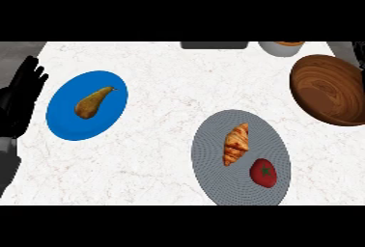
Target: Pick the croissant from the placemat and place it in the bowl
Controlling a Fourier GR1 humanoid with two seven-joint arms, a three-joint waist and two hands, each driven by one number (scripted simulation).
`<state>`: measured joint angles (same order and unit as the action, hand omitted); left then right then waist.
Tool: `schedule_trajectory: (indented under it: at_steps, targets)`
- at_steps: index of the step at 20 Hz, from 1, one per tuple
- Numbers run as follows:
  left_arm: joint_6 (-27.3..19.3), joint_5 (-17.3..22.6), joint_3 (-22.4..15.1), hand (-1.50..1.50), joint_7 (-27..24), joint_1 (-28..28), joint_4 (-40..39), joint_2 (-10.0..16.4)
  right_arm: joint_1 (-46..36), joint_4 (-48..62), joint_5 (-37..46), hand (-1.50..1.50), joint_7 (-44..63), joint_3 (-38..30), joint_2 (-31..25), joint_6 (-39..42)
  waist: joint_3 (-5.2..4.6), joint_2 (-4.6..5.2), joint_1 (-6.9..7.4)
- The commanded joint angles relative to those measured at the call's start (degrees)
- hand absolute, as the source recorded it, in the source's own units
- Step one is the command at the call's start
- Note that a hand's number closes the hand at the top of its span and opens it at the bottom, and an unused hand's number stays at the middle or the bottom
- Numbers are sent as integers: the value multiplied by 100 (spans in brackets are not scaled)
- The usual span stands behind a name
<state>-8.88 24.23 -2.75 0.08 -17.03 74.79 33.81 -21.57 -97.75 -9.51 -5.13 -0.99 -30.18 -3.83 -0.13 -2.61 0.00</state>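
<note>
The croissant [236,144] lies on the grey round placemat [214,164] in the lower right part of the white marbled table [167,67], set lengthwise and slightly tilted on the mat's upper half. Just beside its lower end, on the same mat, sits a red tomato [264,172] with a green stem; the two look near each other but apart. The wooden bowl [329,91] stands at the right edge, up and to the right of the placemat, its grained inside turned toward the view. On the left a blue plate [70,126] holds a brown-green pear [92,102]. The left robot hand [21,96] rests at the left edge beside that plate, fingers straight and pointing up, touching nothing. At the far edge a grey cup [281,48] and a dark flat thing [214,45] are partly cut off.
</note>
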Motion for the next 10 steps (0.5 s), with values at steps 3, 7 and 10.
schedule_trajectory:
  at_steps: [3, 7, 10]
  targets:
    - [-398, -595, -214, 0, -212, 143, 516, 8, 165, 597, -694, 150, 649, 268, 194, 665, 19, 275, 140]
    - [-545, -779, -397, 0, -21, 2, 568, 7, 587, 1262, 1062, 150, 989, 345, -1290, 479, -68, 364, -70]
    - [-964, -1141, -759, 0, 548, 106, 1199, -116, 1143, 2066, 173, -150, 282, -98, 147, -128, 35, 258, 59]
